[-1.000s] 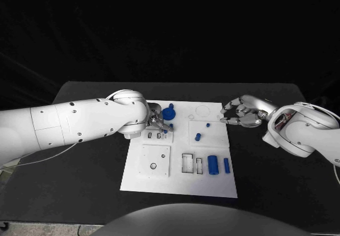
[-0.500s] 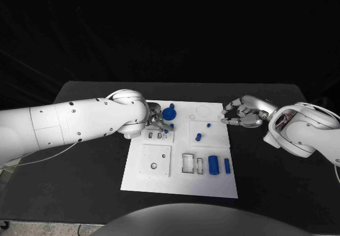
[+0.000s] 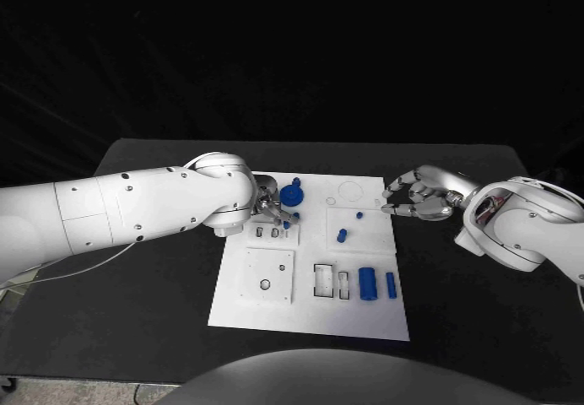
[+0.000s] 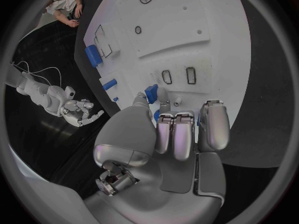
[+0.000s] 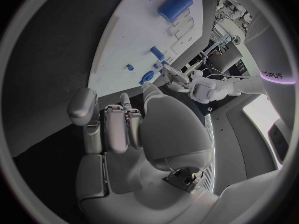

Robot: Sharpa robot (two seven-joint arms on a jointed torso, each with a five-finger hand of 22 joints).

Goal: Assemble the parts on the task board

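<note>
Meanwhile left hand (image 3: 270, 208) pinches a blue part (image 3: 291, 196); right hand (image 3: 413, 196) hovers curled, empty.

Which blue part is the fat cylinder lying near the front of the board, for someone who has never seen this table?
Start at the white task board in the middle of the black table. Go to the row along its near edge, right of the two rectangular slots. The fat blue cylinder lies there on its side, with a thinner blue pin beside it on the right; it is plainly thicker than any neighbour.
</note>
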